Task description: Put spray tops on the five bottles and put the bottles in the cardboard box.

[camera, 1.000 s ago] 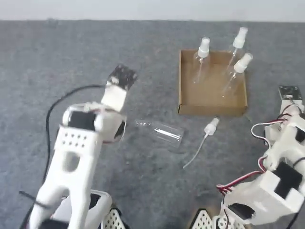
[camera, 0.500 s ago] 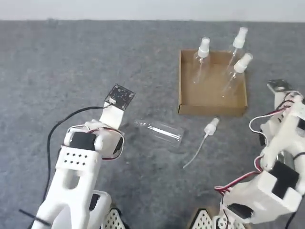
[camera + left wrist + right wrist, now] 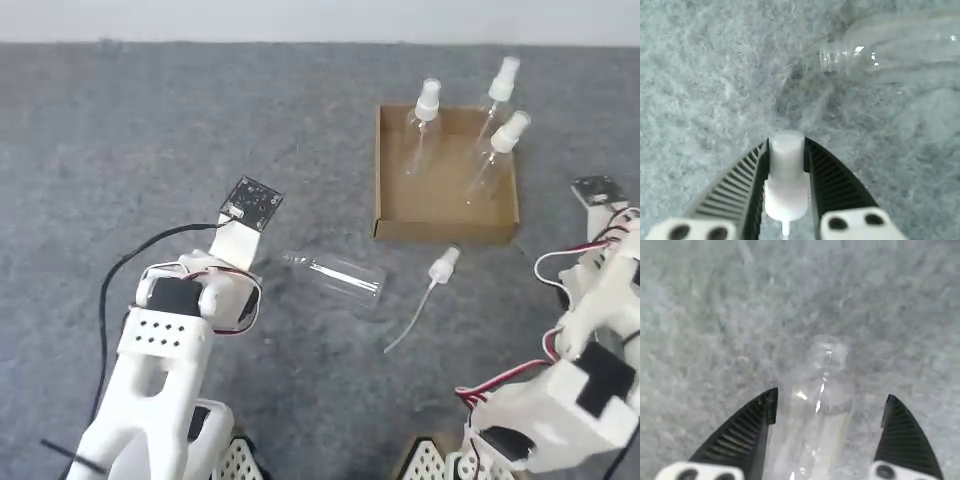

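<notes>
My left gripper [image 3: 786, 145] is shut on a white spray top [image 3: 785, 185], low over the grey carpet, a short way from the open neck of a clear bottle [image 3: 880, 45] lying on its side. In the high view that bottle [image 3: 338, 274] lies mid-table, just right of the left arm [image 3: 190, 295]. My right gripper [image 3: 831, 396] is open around a second clear bottle [image 3: 820, 400]; its fingers stand clear of the bottle's sides. A loose spray top [image 3: 443, 265] with its tube lies below the cardboard box [image 3: 392, 222], which holds three capped bottles [image 3: 495, 150].
The grey carpet runs to a pale wall at the back. The right arm [image 3: 600, 300] with its red and white wires stands at the table's right edge, beside the box. Both arm bases sit at the front edge.
The left arm drew back toward its base and dropped lower, then held still. The right arm's wrist shifted slightly left and back again.
</notes>
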Available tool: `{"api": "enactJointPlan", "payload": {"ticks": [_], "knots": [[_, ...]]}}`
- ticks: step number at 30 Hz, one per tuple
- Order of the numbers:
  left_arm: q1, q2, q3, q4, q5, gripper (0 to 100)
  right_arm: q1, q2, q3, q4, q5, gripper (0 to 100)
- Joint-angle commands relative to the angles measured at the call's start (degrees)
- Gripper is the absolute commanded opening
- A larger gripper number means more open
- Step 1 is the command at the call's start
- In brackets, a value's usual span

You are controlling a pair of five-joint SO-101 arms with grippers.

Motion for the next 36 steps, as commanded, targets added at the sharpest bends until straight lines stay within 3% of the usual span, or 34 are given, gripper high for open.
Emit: {"api": "enactJointPlan", "payload": {"ticks": [1,12,19,24,29,36], "knots": [[-0.1,-1.8,-0.1,-1.5,0.4,1,0.8,3.2,-4.6,-1.4,0.6,22.0],[-0.4,-2.0,-0.5,-1.6,0.4,1,0.9,2.4,-6.9,0.2,0.7,0.1],[-0.7,-2.1,-5.9,-1.1,0.3,1,-5.2,-17.1,-9.6,9.5,-6.2,0.5],[-1.8,-2.1,-15.9,6.0,0.4,1,-17.5,-35.8,-1.0,11.0,-12.2,0.5],[-7.4,-4.4,-24.9,10.2,2.8,1,-35.1,-50.3,8.4,10.6,-19.3,0.5],[-8.0,-23.6,-26.1,12.3,3.3,1,-61.5,-51.6,10.2,8.5,-31.6,0.5]]}}
